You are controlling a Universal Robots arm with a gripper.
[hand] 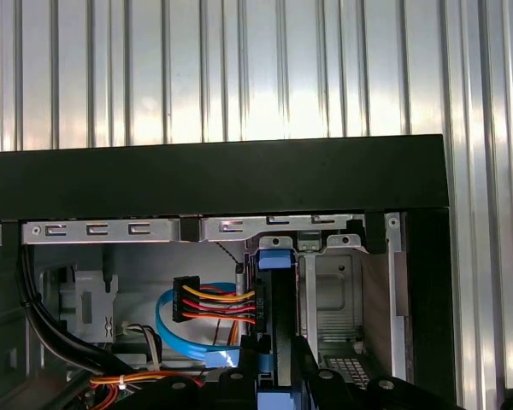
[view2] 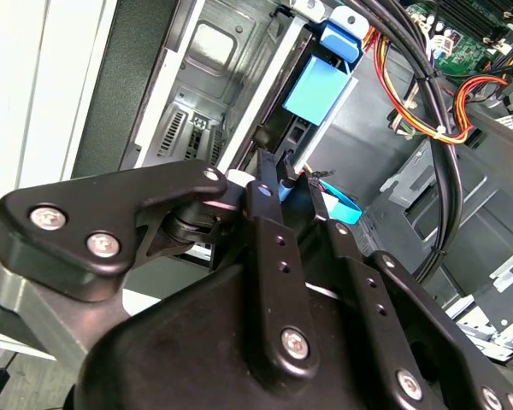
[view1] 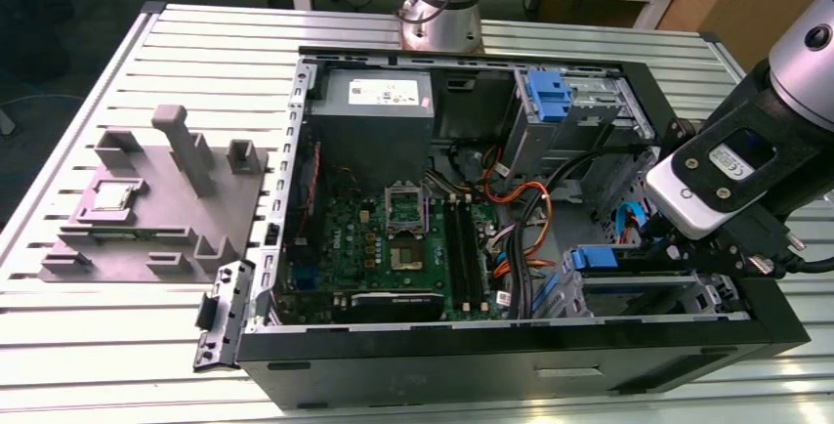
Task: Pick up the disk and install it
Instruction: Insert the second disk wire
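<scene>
I count one open computer case [view1: 391, 370] on the slatted table [view1: 104, 346], with one motherboard [view1: 378, 248] and one grey power supply [view1: 374, 102] inside it. One arm works over the case, carrying one gripper [view2: 295, 184]. Beside the case stands one grey fixture block [view1: 156, 199], holding one small square chip [view1: 115, 194]. I make out two blue plastic carriers [view1: 553, 92] in the drive bays.

An open computer case [view1: 521, 370] lies on a slatted table [view1: 117, 356] beside a grey fixture [view1: 156, 199].
</scene>
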